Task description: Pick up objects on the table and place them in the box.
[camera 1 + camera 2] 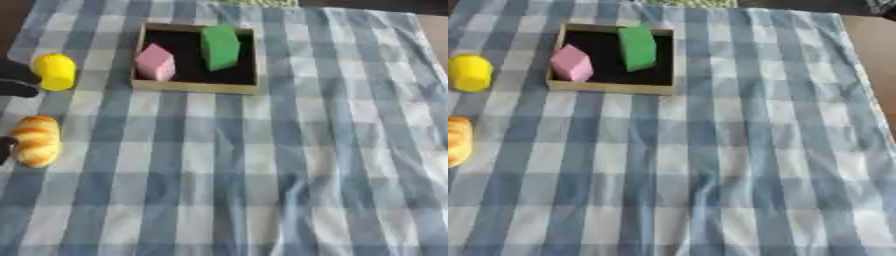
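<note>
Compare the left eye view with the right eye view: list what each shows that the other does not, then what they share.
Only the left eye view shows dark shapes at its left edge, beside the yellow object and the bread-like piece; they may be a robot hand, but I cannot tell. It also shows that piece whole.

Only the right eye view shows a broad strip of bare brown table to the right of the cloth.

Both show the checked cloth and the box, which holds a pink block and a green block.
</note>
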You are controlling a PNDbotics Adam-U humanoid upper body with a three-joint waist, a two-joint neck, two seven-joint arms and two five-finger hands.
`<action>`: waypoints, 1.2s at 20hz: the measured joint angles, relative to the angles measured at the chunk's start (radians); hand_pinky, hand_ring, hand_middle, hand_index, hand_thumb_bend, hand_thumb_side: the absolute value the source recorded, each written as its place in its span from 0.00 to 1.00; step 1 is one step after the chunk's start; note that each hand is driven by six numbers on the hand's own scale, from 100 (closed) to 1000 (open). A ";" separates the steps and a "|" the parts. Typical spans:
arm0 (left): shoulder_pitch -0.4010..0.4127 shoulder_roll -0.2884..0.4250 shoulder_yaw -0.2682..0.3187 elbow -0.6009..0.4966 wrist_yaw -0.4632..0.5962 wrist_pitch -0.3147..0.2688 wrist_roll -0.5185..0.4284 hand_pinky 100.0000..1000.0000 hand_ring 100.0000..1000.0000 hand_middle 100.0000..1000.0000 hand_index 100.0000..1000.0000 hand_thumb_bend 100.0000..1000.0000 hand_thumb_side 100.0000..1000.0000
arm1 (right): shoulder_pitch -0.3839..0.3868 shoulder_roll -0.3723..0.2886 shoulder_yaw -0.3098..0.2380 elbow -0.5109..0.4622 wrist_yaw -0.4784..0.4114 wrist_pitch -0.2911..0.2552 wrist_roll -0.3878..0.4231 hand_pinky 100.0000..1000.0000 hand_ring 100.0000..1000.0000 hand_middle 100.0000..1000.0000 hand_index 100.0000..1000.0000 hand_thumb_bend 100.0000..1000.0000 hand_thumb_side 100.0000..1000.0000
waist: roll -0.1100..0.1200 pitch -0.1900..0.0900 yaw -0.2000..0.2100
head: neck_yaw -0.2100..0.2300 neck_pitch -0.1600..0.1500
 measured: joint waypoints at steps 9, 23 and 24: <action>-0.004 0.001 -0.048 0.112 -0.156 0.043 0.037 0.98 0.90 0.80 0.91 0.13 0.27 | -0.003 0.022 0.000 0.001 0.000 0.017 0.020 1.00 1.00 0.46 0.94 0.00 0.32 | 0.000 0.000 -0.003 | 0.013 0.000; -0.024 -0.027 -0.074 0.170 -0.274 0.110 0.088 0.95 0.87 0.74 0.89 0.13 0.29 | -0.011 0.054 0.000 0.013 -0.011 0.036 0.051 1.00 1.00 0.45 0.92 0.00 0.38 | 0.000 0.000 -0.006 | 0.027 0.000; -0.028 -0.030 -0.078 0.173 -0.282 0.116 0.092 0.95 0.87 0.74 0.89 0.14 0.30 | -0.011 0.054 0.000 0.013 -0.012 0.037 0.053 1.00 1.00 0.45 0.92 0.00 0.38 | 0.000 0.000 -0.006 | 0.027 0.000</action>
